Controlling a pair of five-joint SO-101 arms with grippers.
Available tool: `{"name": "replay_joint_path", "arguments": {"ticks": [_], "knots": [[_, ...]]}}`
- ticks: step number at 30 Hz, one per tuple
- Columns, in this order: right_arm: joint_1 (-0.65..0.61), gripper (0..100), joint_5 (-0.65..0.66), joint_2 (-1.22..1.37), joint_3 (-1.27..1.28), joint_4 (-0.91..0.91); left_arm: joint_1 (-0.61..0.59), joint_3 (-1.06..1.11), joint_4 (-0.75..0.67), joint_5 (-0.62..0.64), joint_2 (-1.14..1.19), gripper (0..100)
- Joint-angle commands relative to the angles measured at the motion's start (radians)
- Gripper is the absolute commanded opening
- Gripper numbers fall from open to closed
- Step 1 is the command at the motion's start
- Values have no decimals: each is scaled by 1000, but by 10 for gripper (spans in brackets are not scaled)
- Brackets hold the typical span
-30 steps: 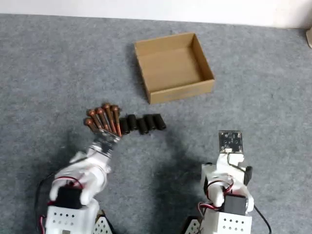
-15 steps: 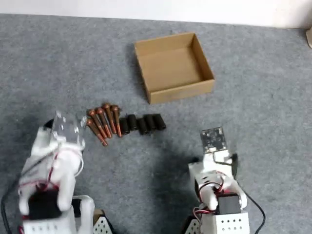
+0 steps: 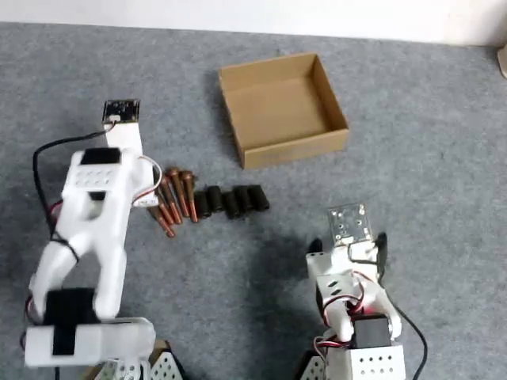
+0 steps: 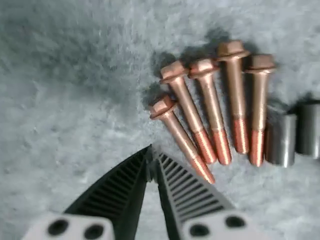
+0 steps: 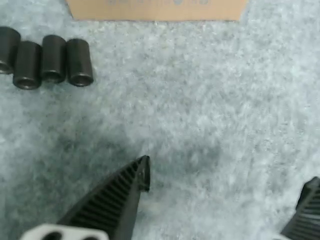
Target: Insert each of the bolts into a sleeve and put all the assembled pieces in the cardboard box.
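Five copper bolts [image 4: 212,107] lie fanned on the grey table [image 3: 412,182], right beside a row of black sleeves [image 5: 54,59]. None is joined yet, and the cardboard box [image 3: 297,149] beyond holds nothing. The left gripper [image 4: 153,156] hangs just beside the outermost bolt's tip, fingers pressed together, likely lining up a pick. The right gripper [image 5: 227,180] hovers near the sleeves, fingers spread wide.

Bolts [image 3: 176,198] left of sleeves [image 3: 232,199] (just beside, one row); box [image 3: 297,149] behind them, slightly right; all on table [image 3: 428,158].
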Motion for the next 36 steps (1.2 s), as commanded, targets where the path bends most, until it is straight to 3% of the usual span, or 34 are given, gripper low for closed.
{"name": "replay_joint_path", "arguments": {"ticks": [1,12,17,20,24,36], "knots": [[-10,421,6,-5,147,8,54,-62,5,89,47,7],[-10,421,6,-5,147,8,61,-64,-247,183,228,8],[-10,421,8,-5,147,10,59,-64,-255,181,262,13],[-7,421,9,-5,147,10,58,-62,-252,186,262,80],[-10,421,8,-5,147,28,65,-96,-169,186,262,144],[-10,421,6,-5,147,28,67,-278,167,221,262,146]]}}
